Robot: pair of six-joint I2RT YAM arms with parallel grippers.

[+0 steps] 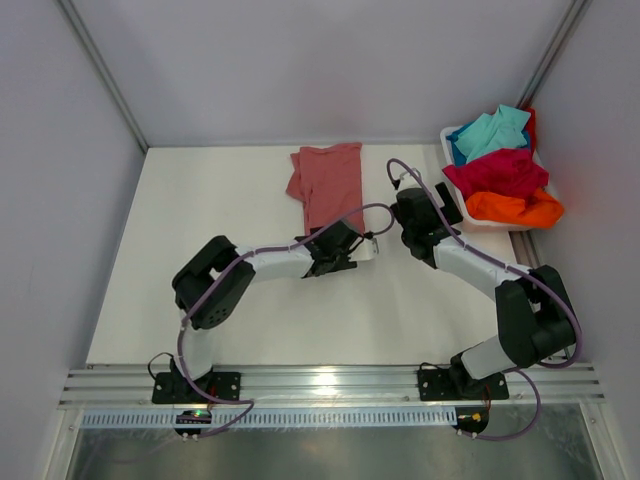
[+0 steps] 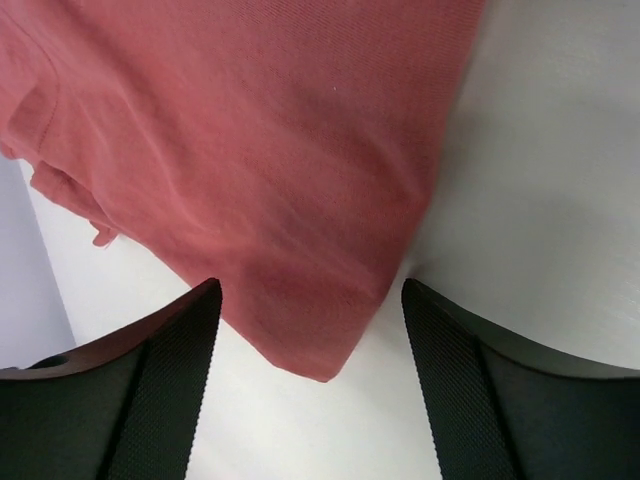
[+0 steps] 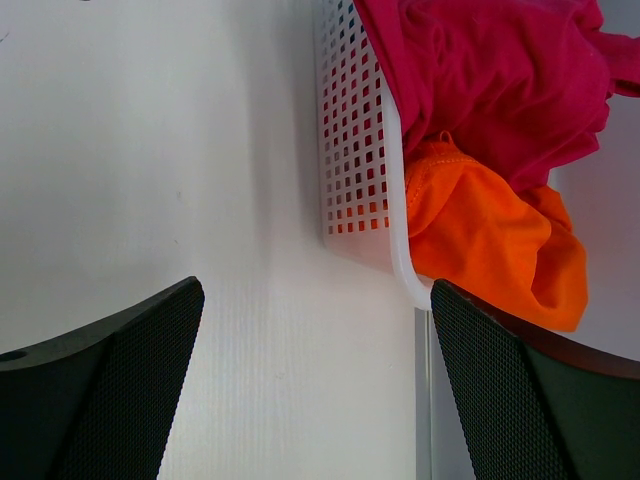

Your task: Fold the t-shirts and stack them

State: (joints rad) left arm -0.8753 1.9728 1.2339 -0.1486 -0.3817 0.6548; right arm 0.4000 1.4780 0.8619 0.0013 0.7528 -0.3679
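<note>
Left claw (image 2: 310,288) wide open, empty; corner of dusty salmon-pink cloth t-shirt (image 2: 250,150) shows between its jaws, lower centre, on white surface (image 2: 540,150). Right claw (image 3: 315,288) open, empty.

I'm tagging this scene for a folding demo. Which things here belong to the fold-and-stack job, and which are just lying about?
Part of the job:
salmon-pink t-shirt, laid out
crimson t-shirt, orange t-shirt, turquoise t-shirt, heaped together

Just there:
white tub holding the heap
table
</note>
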